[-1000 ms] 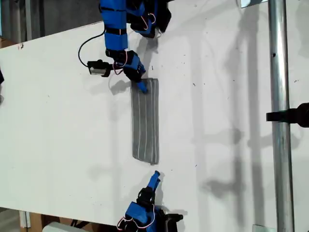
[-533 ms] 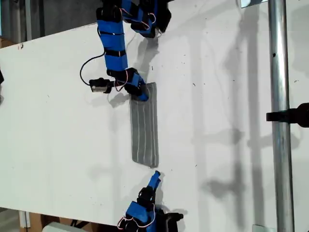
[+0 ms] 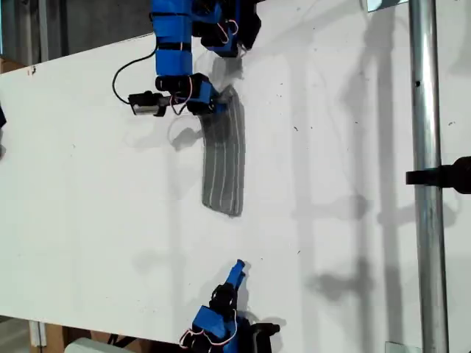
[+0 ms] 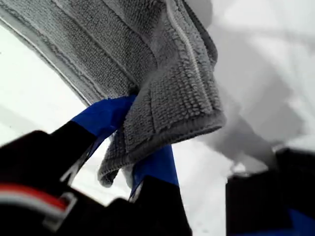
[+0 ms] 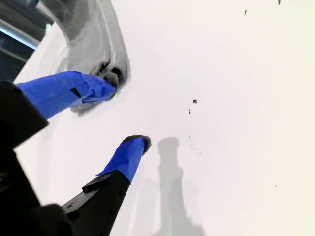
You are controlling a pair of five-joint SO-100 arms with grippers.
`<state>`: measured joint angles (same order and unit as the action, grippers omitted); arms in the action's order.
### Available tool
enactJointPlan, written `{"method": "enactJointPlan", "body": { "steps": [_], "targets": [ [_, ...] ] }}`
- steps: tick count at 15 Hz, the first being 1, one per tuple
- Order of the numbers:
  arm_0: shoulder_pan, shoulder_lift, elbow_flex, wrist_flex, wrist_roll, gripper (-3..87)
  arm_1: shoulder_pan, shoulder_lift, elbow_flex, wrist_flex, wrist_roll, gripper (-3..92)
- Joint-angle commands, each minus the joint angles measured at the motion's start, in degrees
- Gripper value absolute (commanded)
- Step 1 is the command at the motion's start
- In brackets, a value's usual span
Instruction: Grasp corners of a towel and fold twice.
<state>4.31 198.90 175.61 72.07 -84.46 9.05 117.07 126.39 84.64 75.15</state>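
The towel is a grey striped cloth folded into a narrow strip, lying on the white table in the middle of the exterior view. My first gripper is shut on the strip's far end and holds that corner raised off the table. In the first wrist view the towel drapes over the blue fingers of my first gripper. My second gripper sits near the exterior view's bottom edge, apart from the towel. It is open over bare table, with the grey towel ahead of it.
A vertical metal pole with a black clamp runs down the exterior view's right side. The first arm's base stands at the table's far edge. A small camera on a cable hangs beside my first gripper.
My first gripper closed on the towel's far end, then lifted and pulled it toward the exterior view's top. The strip's near end slid the same way. My second gripper stayed put.
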Motion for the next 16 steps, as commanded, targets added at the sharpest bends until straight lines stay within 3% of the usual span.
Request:
{"method": "enactJointPlan", "body": {
  "steps": [1, 3, 6, 10, 12, 13, 14, 15, 16],
  "targets": [
    [0.09, 0.53, -0.53, -0.26, 0.88, 19.2, -7.12, 17.05, 0.79, 12.04, 7.65, -0.2],
    [-0.35, 0.53, -0.53, -0.70, 1.58, 19.0, -10.28, 18.11, 0.53, 10.81, 8.70, -0.2],
    [-0.79, 0.53, -0.70, -0.97, 2.29, 18.5, -8.09, -3.08, -12.74, -6.06, 0.79, -0.2],
    [-0.88, 0.53, -0.09, -1.32, 2.20, 18.1, -5.80, -34.19, -45.18, -11.78, -7.91, -0.2],
    [-0.53, 0.53, 0.09, -1.41, 1.93, 17.7, -4.92, -40.08, -49.13, -15.91, -8.44, 0.7],
    [-0.26, 0.53, 0.09, -1.23, 1.76, 17.5, -4.83, -40.52, -48.69, -16.96, -8.44, 20.4],
    [-0.09, 0.53, 0.26, -1.23, 1.58, 17.5, -4.83, -39.81, -48.69, -17.49, -8.44, 32.5],
    [-0.09, 0.53, 0.44, -1.23, 1.49, 17.5, -5.01, -38.67, -48.69, -19.16, -10.20, 40.1],
    [-0.26, 0.53, 0.62, -1.41, 1.41, 17.5, -5.36, -37.27, -48.43, -21.18, -11.78, 34.4]
  ]
}}
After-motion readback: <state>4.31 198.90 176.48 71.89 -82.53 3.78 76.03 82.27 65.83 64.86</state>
